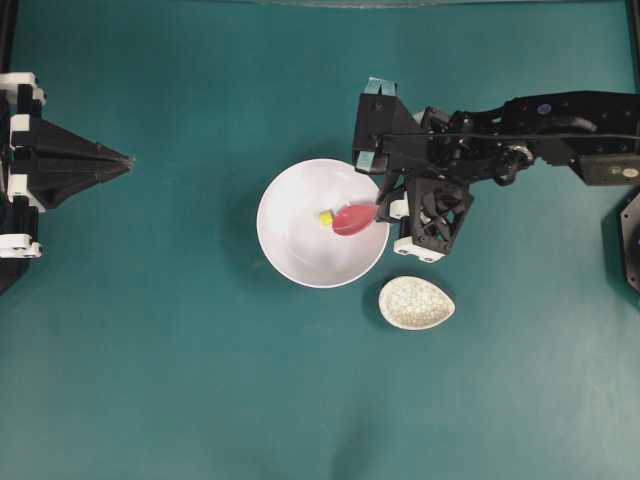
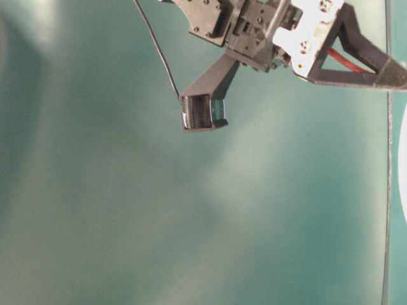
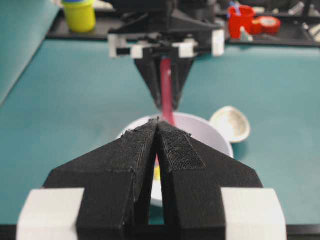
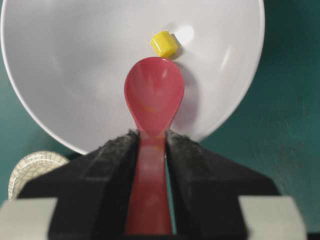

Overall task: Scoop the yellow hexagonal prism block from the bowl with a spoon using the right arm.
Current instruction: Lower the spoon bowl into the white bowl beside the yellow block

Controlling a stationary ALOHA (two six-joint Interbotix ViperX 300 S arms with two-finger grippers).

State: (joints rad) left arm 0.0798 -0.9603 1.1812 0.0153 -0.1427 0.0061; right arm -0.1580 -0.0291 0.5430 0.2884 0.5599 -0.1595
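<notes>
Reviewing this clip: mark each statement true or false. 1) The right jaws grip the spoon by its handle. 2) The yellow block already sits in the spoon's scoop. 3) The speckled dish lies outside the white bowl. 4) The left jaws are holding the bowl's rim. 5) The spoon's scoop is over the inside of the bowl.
1) True: the right gripper is closed on the handle of the spoon.
2) False: the yellow block lies on the bowl's floor just beyond the scoop's tip.
3) True: the speckled dish rests on the table beside the bowl.
4) False: the left gripper is shut, empty, far from the bowl.
5) True.
</notes>
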